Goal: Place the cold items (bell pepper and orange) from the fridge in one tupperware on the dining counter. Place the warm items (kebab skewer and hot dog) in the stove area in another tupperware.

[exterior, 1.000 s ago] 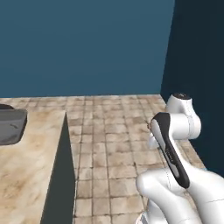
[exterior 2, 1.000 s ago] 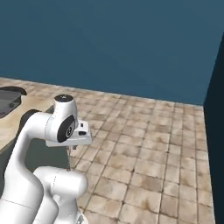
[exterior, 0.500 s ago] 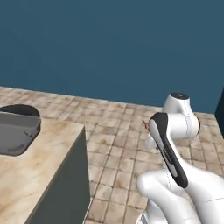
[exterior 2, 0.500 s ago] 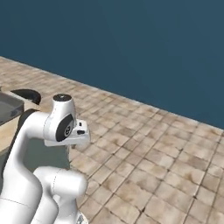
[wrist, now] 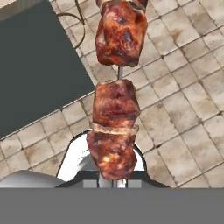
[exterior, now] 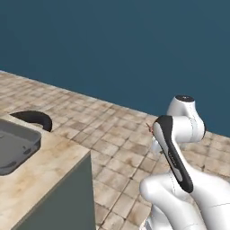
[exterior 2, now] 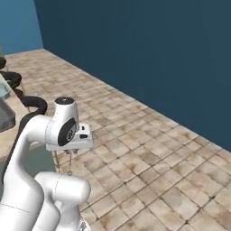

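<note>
Kebab skewer (wrist: 117, 98), which I hold clamped in my closed hand (wrist: 112, 177), hangs above the tiled floor (wrist: 183, 87) beside a dark counter side (three browned meat chunks on a thin stick).

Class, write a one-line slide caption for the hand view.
End effector shut on a kebab skewer of browned meat chunks, carried above the tiled floor.

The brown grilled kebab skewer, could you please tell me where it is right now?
The brown grilled kebab skewer runs up the middle of the hand view, held in the shut gripper above the tan tiled floor, with a dark counter side to its left.
</note>
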